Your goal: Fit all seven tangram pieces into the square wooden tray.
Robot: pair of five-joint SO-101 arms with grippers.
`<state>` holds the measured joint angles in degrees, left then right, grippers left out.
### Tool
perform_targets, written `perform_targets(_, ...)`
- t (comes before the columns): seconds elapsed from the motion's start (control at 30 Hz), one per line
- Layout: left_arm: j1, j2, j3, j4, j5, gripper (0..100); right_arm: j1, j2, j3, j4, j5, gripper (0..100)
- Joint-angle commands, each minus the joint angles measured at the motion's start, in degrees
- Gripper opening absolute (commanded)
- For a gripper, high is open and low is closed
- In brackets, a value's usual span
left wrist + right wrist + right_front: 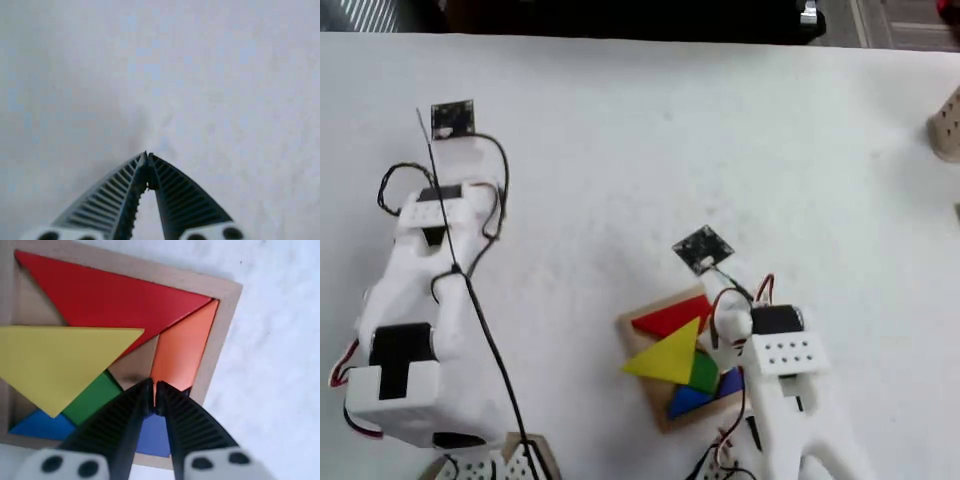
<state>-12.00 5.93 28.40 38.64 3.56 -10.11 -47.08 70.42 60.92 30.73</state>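
Near the right arm, tray (642,335): square wooden frame flat on the white table (620,150), turned askew so one corner points at the table's near edge.
Red triangle (115,297): seated flat, its long side along the tray's rim farthest from the table's near edge, its square corner pointing to the tray's middle.
Yellow triangle (55,360): lies across the middle, long edge facing the red triangle. It overlaps the green piece (92,397), and in the high view one sharp corner juts past the rim on the side away from the right arm.
Orange piece (182,347): seated against the rim on the right arm's side, its long axis running along that rim.
Blue piece (35,426): in the tray corner beside the green piece, partly under the yellow triangle.
Second blue piece (154,437): under the right fingers, next to the orange piece.
Bare wood: one patch between red, yellow and orange, another beside the red triangle's sharp corner.
Right fingers (130,415): clenched together with nothing between them, tips over the spot where the orange piece's end meets the bare patch; whether they touch it cannot be told.
Left fingers (120,195): pressed together with nothing in them, over bare table.
Left arm (420,300): well apart from the tray.
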Motion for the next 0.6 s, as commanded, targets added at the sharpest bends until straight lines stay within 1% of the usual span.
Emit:
perform_targets(0.0,-0.7,-0.4,-3.0,0.0,-0.7,2,-0.4,-5.2,-0.3,2.2,1.1,1.8)
perform_targets(0.07,-0.7,-0.4,-3.0,-0.1,-0.8,2,-1.2,-8.4,0.2,3.4,1.4,1.8)
perform_targets(0.13,-0.7,-0.3,-3.0,-0.2,-0.8,2,-4.0,-10.9,0.4,5.9,2.1,1.8)
perform_targets(0.27,-0.5,-0.3,-3.0,-0.2,-0.8,2,-9.3,-12.7,3.9,8.5,11.1,1.8)
perform_targets(0.33,-0.5,-0.3,-3.0,-0.2,-0.8,2,-9.6,-12.7,5.5,8.1,14.8,1.8)
perform_targets(0.57,-0.5,-0.3,-2.8,-0.2,-0.8,2,-8.7,-12.7,6.1,7.7,14.9,1.8)
